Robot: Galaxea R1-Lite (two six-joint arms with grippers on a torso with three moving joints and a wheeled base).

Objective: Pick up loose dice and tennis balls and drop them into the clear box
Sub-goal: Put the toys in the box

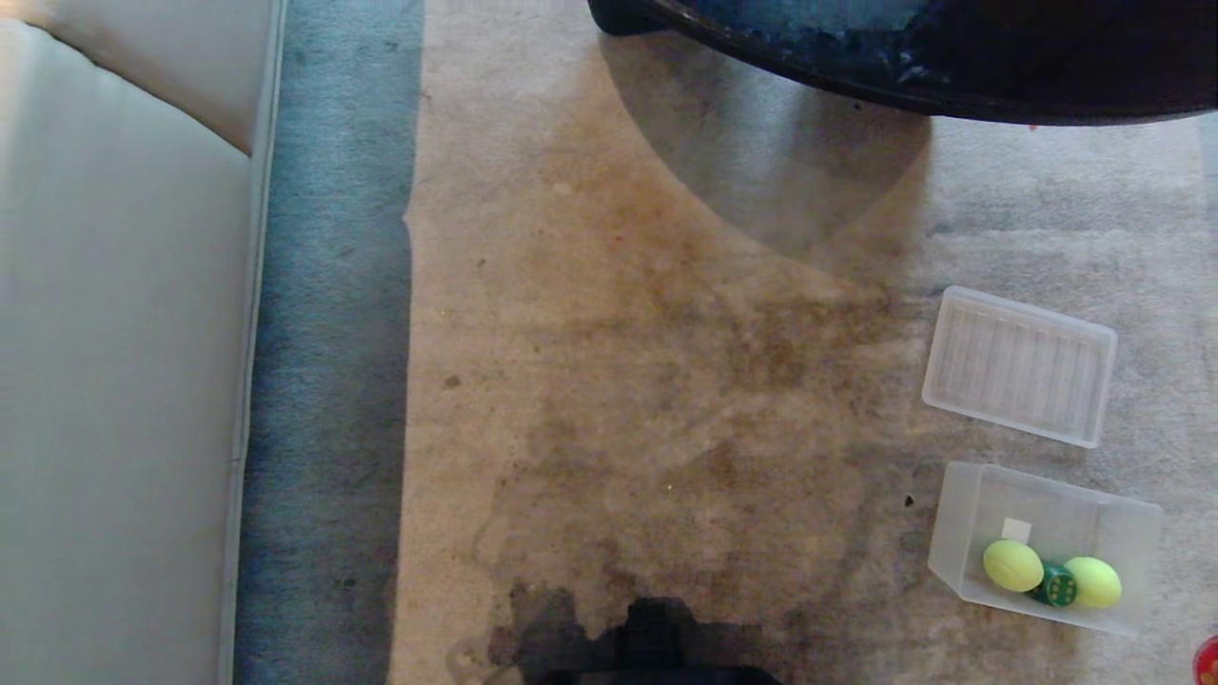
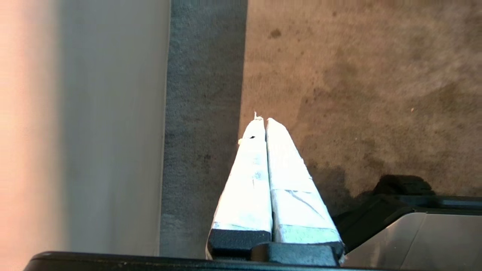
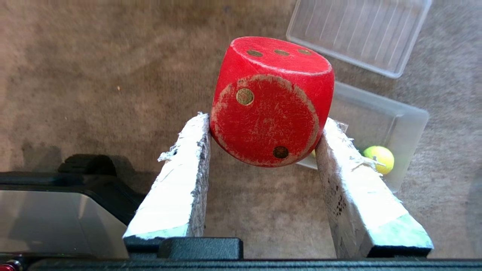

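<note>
Nearby: lid [image 1: 1019,366] at twelve o'clock of clear box [image 1: 961,533].
Red die [image 3: 272,101]: scuffed, pinched by right gripper [image 3: 263,130].
Left gripper [image 2: 261,122]: closed, empty.

Each claw [image 3: 263,124] has 2 frayed white-taped fingers [image 2: 256,169] on black mounts.

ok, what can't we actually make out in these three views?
- Head view: neither gripper shows; a red thing is cut off by the frame's right edge.
- Head view: green dotted die in the frosted clear plastic box sits half hidden between two yellow-green tennis balls.
- Right wrist view: right gripper and its red dotted die hide most of the box.
</note>
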